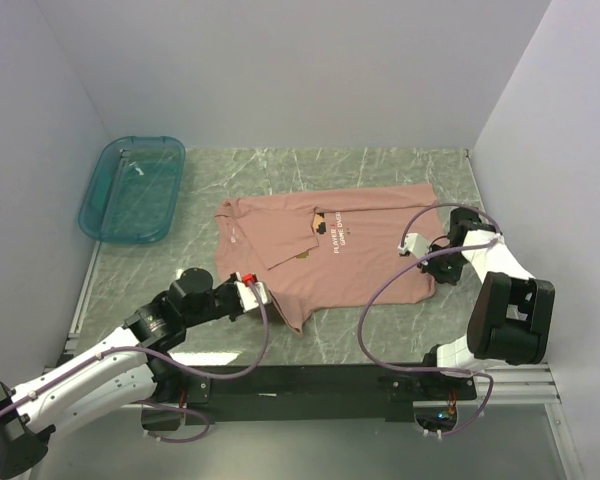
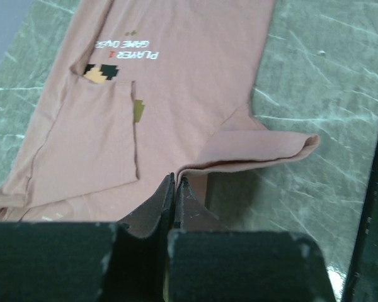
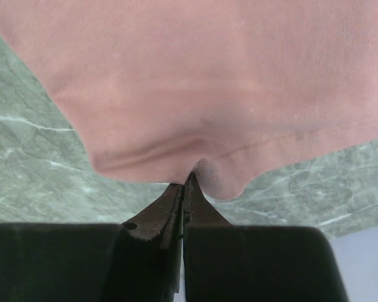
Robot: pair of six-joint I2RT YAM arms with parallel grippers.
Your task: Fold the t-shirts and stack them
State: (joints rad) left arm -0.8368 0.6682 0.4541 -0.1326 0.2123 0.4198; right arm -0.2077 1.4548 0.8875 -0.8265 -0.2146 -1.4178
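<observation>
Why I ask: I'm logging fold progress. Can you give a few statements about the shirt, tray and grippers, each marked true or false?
1. The left gripper is shut on the shirt. True.
2. The shirt lies in the tray. False: it lies on the table, apart from the tray.
3. The right gripper's jaws stand open. False: they are shut on the shirt's edge.
4. A flap of the shirt covers part of the print. True.

pink t-shirt partly folded, teal tray apart
</observation>
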